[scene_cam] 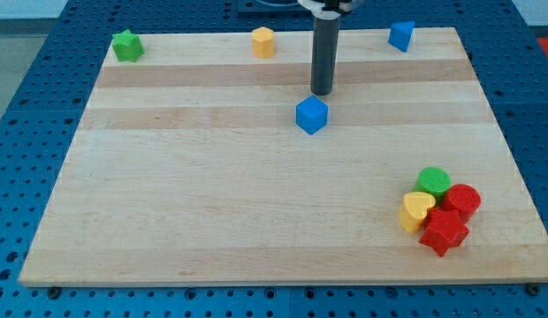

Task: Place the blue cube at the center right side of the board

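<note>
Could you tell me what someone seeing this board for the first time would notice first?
Probably the dark rod coming down from the view's top, my tip just behind the blue cube near the board's middle. Next comes the tight cluster at the bottom right: a green cylinder, red cylinder, yellow heart and red star.

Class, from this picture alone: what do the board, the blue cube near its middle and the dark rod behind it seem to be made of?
The pale wooden board: light wood, matt, by its grain and plank bands. The blue cube: probably plastic, by its uniform colour and slight sheen. The dark rod: possibly metal or plastic, smooth with a highlight; my tip sits just behind the cube.
</note>
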Robot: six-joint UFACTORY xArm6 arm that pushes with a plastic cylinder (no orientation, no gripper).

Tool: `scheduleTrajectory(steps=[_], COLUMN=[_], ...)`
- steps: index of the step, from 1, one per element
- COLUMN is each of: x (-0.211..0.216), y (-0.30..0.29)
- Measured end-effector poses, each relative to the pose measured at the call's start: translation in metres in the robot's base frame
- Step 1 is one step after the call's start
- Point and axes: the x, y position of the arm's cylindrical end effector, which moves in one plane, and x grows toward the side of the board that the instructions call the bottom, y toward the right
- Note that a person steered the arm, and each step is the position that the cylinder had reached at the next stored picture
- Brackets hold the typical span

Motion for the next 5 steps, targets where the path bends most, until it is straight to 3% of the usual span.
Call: scheduleTrajectory(steps=[1,3,5], x=[0.000,0.040,0.023], y=[0.000,-0.020,-0.047])
